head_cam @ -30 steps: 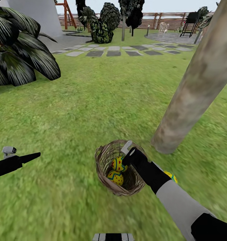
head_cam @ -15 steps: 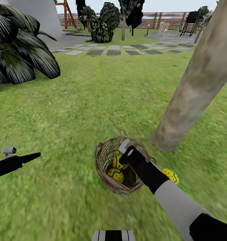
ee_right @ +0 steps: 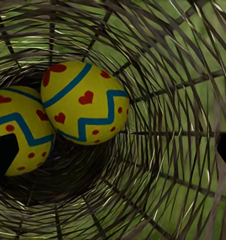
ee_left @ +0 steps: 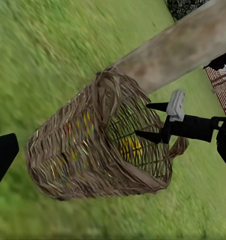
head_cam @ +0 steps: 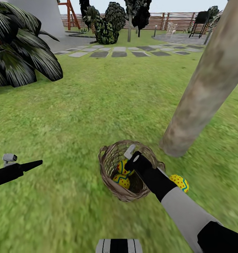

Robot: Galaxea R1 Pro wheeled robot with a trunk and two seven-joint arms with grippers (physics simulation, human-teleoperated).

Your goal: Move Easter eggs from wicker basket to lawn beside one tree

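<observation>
Wicker basket held two eggs; right gripper sat inside with fingers spread, gripping nothing; third egg lay on grass.

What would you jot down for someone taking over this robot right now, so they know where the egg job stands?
Right gripper: open, reaching into the wicker basket, holding nothing.
Left gripper: off to the side above the lawn; cannot tell if open or shut.
Two Easter eggs in the basket.
One egg lies on the grass beside the basket, near the tree.
Done: one egg out.
Left: lift out the other two and set them by that same tree.
</observation>
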